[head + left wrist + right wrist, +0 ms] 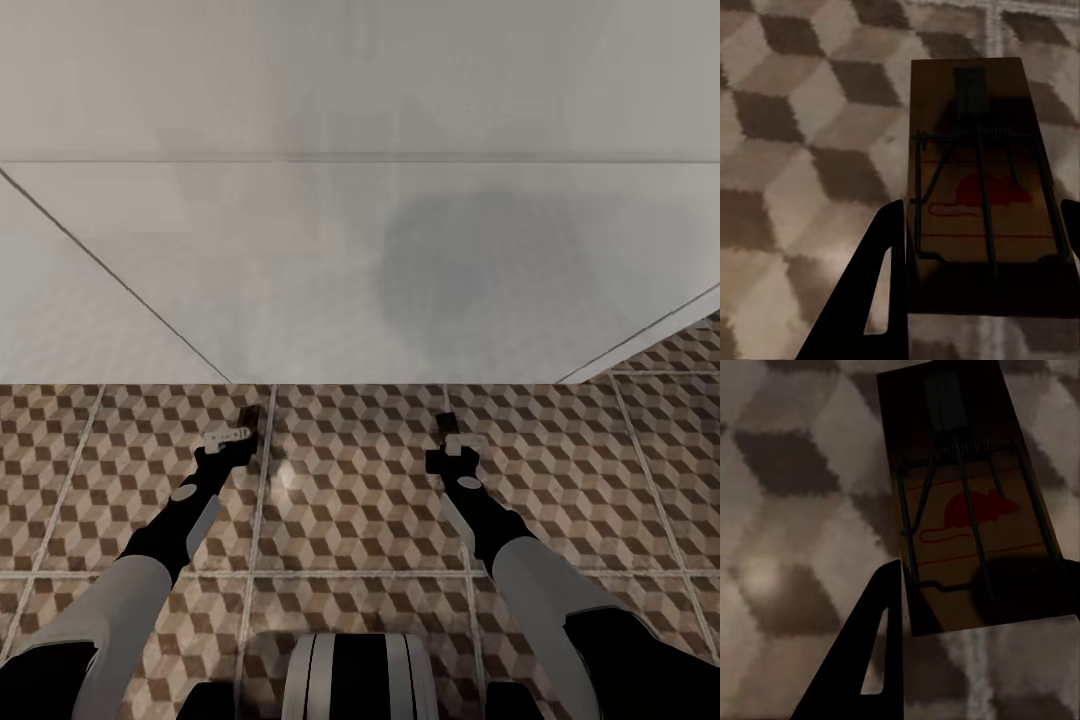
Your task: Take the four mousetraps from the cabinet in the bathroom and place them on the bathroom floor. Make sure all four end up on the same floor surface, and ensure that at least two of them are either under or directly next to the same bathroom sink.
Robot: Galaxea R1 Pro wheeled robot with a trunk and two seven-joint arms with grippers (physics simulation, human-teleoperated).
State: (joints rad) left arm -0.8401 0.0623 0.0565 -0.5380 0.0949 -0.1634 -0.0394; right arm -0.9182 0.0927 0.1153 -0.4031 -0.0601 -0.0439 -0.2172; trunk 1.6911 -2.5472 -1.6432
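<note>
While both black arms are extended over the cube-patterned brown, beige and cream tiled bathroom floor, a flat brown wooden mousetrap with a red mouse print is clamped between the fingers of the left gripper. A second such mousetrap is gripped by the right gripper. Beyond both grippers, a plain white panel is met by the tiles.

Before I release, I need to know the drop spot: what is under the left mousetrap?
Under the left mousetrap, held between the left gripper fingers, lies cube-patterned bathroom floor. The tile directly beneath the trap is bare.
</note>
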